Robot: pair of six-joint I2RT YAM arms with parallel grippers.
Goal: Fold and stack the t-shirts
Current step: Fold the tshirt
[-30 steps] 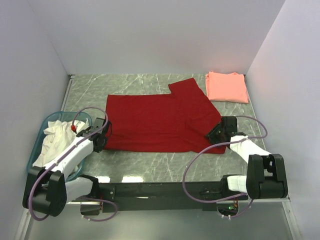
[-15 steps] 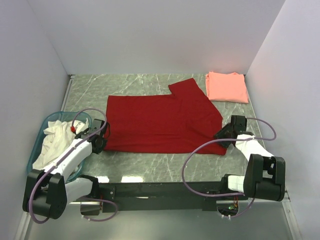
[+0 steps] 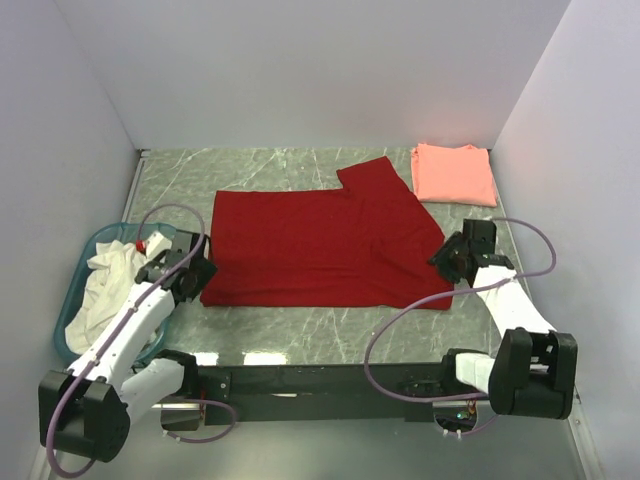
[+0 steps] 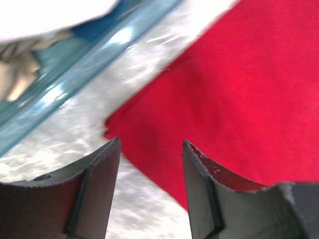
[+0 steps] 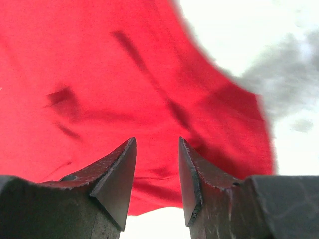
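Observation:
The deep red t-shirt (image 3: 320, 248) lies spread flat across the middle of the marble table, one sleeve sticking up at the back. A salmon-pink t-shirt (image 3: 455, 174) sits folded at the back right corner. My left gripper (image 3: 195, 272) hovers at the red shirt's near left corner (image 4: 114, 125), jaws open with nothing between them. My right gripper (image 3: 447, 262) hangs over the shirt's near right corner (image 5: 239, 149), jaws apart and empty above the red cloth.
A teal plastic basket (image 3: 88, 252) holding white cloth (image 3: 105, 280) stands at the left edge beside my left arm; its rim (image 4: 84, 69) shows in the left wrist view. White walls close in the table on three sides.
My left gripper has opened, let go of the red shirt's near left corner and drawn back slightly. My right arm has shifted outward to the right and stays open.

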